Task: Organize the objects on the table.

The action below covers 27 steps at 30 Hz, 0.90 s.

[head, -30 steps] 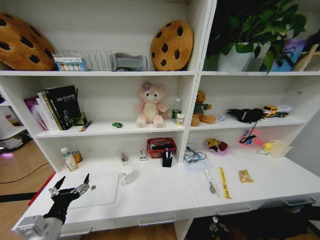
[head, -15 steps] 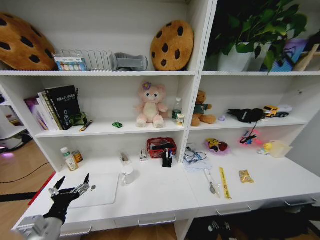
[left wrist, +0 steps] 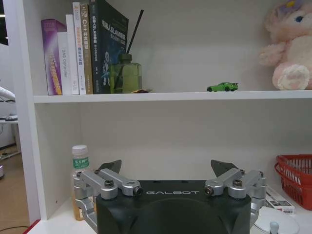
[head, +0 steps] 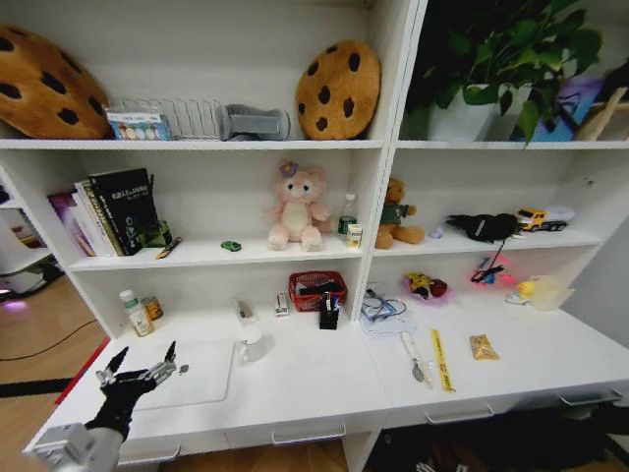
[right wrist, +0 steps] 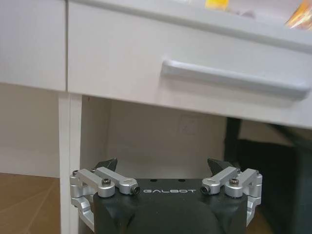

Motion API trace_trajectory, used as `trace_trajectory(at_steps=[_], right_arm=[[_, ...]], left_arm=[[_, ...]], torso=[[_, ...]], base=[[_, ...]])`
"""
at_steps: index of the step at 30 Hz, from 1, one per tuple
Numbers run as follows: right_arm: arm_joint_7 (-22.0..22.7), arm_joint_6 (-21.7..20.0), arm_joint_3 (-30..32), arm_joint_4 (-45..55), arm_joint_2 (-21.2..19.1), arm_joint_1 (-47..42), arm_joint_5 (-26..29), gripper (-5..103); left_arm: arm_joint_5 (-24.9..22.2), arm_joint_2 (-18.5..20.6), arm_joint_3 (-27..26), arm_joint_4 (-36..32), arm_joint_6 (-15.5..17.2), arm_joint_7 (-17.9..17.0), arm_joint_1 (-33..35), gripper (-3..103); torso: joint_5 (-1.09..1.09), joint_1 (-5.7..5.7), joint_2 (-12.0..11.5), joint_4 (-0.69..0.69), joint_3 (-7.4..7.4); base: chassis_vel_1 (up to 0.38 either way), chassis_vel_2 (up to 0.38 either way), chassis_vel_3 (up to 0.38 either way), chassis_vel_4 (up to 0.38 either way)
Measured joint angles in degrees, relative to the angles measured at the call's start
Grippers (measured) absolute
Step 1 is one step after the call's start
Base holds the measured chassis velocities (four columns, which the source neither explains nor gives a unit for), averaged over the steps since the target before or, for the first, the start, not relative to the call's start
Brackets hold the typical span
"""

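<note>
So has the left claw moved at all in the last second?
No. The left claw hangs open over the laptop at the table's left end, same spot as before.

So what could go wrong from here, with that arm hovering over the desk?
The open left gripper hangs over the laptop, close to a small white cup; a careless sweep might tip it. The right gripper sits below the drawer handle, so rising straight up could bump the desk. The spoon and yellow strip near the front edge might slide off if nudged.
</note>
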Motion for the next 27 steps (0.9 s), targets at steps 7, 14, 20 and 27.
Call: trace_trajectory(at_steps=[7,14,20,27], right_arm=[[15.5,3.3,2.1,15.5,2.2,-9.5,-6.8,100],[15.9,-0.7,4.2,31.9,1.7,-13.7,0.6,100],[15.4,-1.8,5.6,36.1,0.9,-13.4,2.9,100],[14.9,-3.5,7.9,36.5,-0.5,-10.6,7.3,100]], left_arm=[[0.0,0.0,0.0,0.0,0.0,0.0,0.0,100],[0.0,0.0,0.0,0.0,0.0,0.0,0.0,100],[0.0,0.0,0.0,0.0,0.0,0.0,0.0,100],[0.0,0.0,0.0,0.0,0.0,0.0,0.0,100]], torso=[[0.03,0.0,0.0,0.05,0.01],[0.01,0.0,0.0,0.05,0.01],[0.02,0.01,0.0,0.05,0.01],[0.04,0.02,0.0,0.05,0.02]], base=[[0.0,0.0,0.0,0.0],[0.0,0.0,0.0,0.0],[0.0,0.0,0.0,0.0],[-0.107,-0.085,0.101,0.106]])
